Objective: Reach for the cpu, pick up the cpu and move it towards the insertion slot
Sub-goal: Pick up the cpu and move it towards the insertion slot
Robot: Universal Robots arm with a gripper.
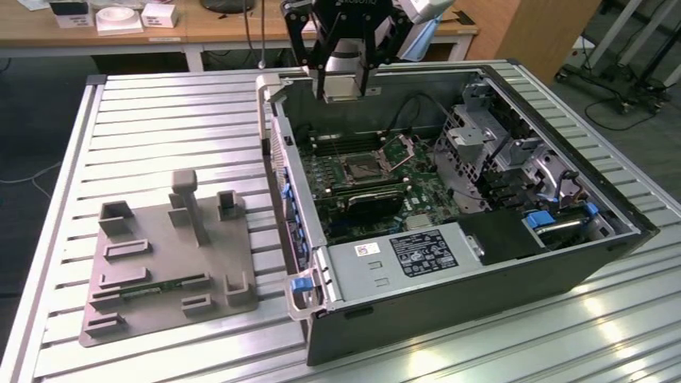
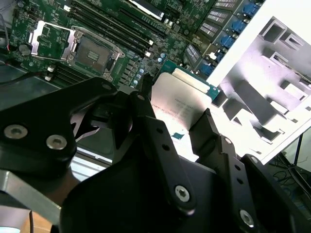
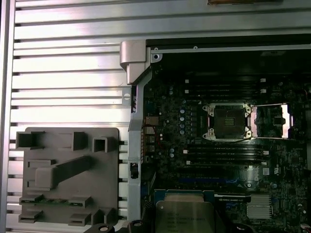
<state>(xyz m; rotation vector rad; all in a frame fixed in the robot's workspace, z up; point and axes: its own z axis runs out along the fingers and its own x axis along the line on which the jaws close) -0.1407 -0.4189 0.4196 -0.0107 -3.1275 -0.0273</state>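
Carry step in hand: cpu (image 2: 181,104) clamped in tool (image 2: 177,124), held above case; insertion slot (image 2: 92,51) lies open, alignment over it required.

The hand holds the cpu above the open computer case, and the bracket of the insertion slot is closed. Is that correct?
Not quite: the bracket is open. In the first wrist view the insertion slot has its frame swung aside, the dark centre exposed. The hand does hold the cpu above the case.

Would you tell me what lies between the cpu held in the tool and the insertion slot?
In the first wrist view, rows of long black memory slots lie between the cpu and the insertion slot.
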